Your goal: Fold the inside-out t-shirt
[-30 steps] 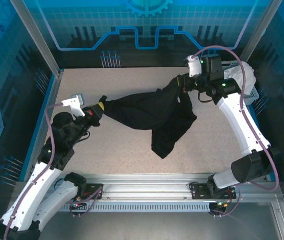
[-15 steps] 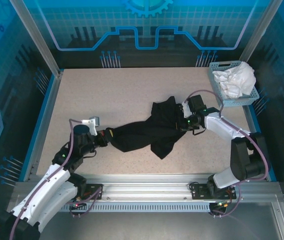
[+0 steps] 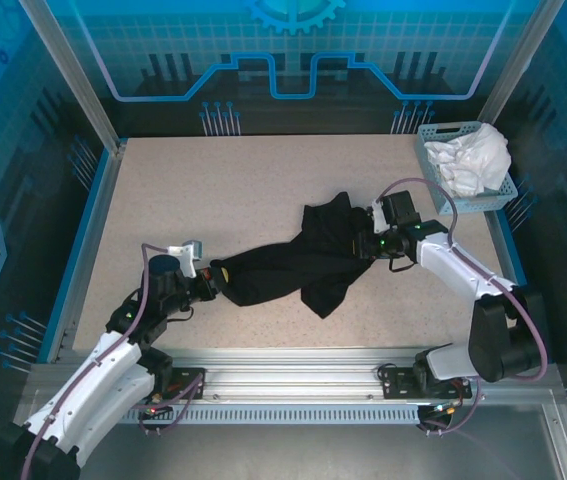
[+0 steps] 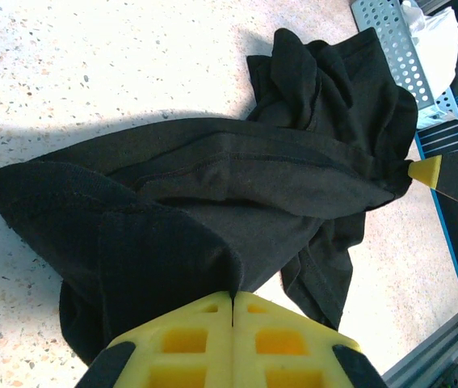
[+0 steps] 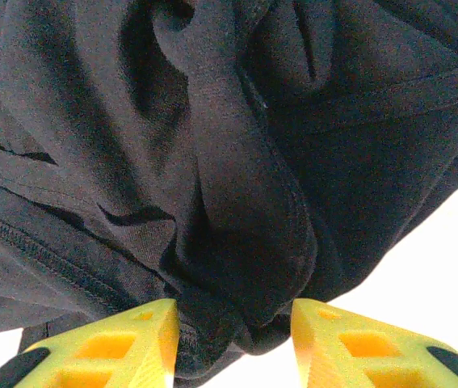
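The black t-shirt (image 3: 298,262) lies bunched on the table, stretched from lower left to upper right, seams showing. My left gripper (image 3: 213,279) is shut on the t-shirt's left end; in the left wrist view its yellow fingers (image 4: 233,303) pinch a fold of the t-shirt (image 4: 237,186). My right gripper (image 3: 365,240) stands open at the shirt's right end. In the right wrist view its fingertips (image 5: 164,323) are spread with a bunched fold of the t-shirt (image 5: 245,242) lying loose between them. No red-and-white graphic is visible.
A blue perforated basket (image 3: 433,160) holding a white cloth (image 3: 471,158) stands at the back right corner; its edge (image 4: 390,48) shows in the left wrist view. The speckled tabletop (image 3: 223,190) is bounded by blue rails and a metal rail at the front.
Both arms lowered the lifted, stretched shirt onto the table and drew closer together. The right gripper has since opened, letting go of its end; the left still holds.
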